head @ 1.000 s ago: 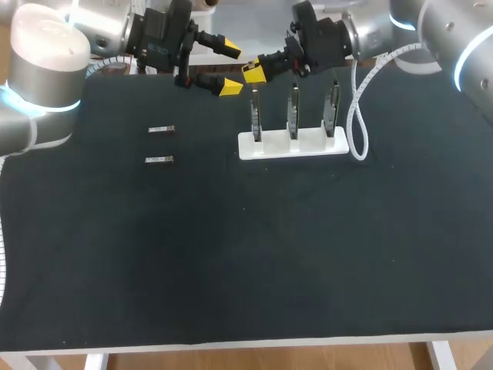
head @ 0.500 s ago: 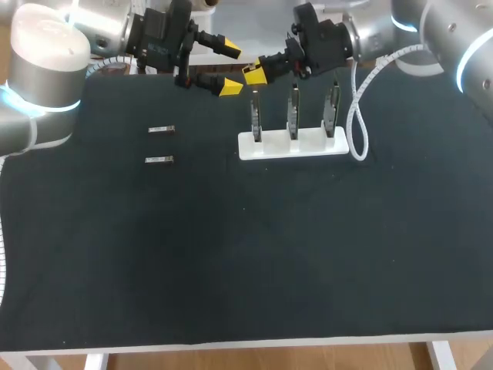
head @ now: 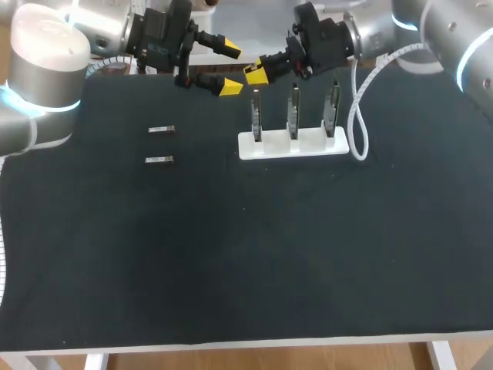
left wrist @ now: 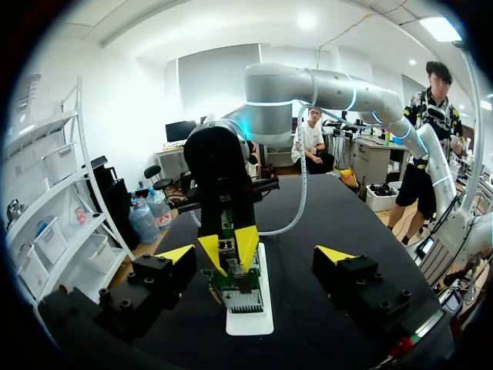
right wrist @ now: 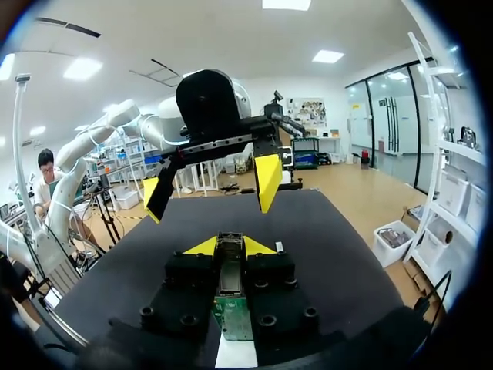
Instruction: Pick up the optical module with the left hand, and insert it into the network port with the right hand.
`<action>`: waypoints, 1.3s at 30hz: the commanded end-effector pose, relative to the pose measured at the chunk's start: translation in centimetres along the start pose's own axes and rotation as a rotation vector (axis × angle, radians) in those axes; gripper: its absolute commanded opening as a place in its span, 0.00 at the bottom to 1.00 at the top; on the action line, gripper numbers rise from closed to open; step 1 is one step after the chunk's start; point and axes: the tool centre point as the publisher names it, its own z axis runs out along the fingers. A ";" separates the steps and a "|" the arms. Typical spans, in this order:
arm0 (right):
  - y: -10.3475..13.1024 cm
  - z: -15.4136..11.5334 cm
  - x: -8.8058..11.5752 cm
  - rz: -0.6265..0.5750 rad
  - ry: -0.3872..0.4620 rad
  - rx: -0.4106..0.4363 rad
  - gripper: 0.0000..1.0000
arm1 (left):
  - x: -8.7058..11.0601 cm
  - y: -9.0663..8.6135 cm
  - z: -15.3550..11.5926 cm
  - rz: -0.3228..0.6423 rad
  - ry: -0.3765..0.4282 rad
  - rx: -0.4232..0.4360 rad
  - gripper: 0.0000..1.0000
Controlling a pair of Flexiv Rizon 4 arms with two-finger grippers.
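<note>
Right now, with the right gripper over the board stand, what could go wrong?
1. The right gripper, shut on the optical module, sits just above the end board; a slightly off push could jam it or tip the white stand.
2. The open left gripper hangs very close; the two might collide.

You've got a silver optical module (right wrist: pixel 229 268) pinched between the right gripper's (right wrist: pixel 229 247) yellow tips, standing upright across them, close to the end one of three upright green network port boards (head: pixel 293 110). A spare module (head: pixel 162 129) and a second spare (head: pixel 158 159) lie flat, well apart from the left gripper (head: pixel 228 68).
</note>
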 end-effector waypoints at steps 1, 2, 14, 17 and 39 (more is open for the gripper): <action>-0.8 -0.1 -0.1 -0.005 0.011 -0.142 0.00 | 0.0 0.2 0.0 0.001 0.001 0.003 1.00; -0.8 -0.1 -0.1 -0.005 0.010 -0.142 0.00 | 0.0 0.2 0.0 0.001 0.001 0.003 1.00; -0.7 0.4 0.5 0.005 -0.011 -0.146 0.00 | 0.0 0.2 0.0 0.001 0.001 0.003 1.00; -0.7 0.4 0.6 0.006 -0.011 -0.146 0.00 | 0.0 0.2 0.0 0.001 0.001 0.003 1.00; -0.8 0.3 0.3 -0.003 -0.007 -0.139 1.00 | 0.0 0.2 0.0 0.001 0.001 0.003 1.00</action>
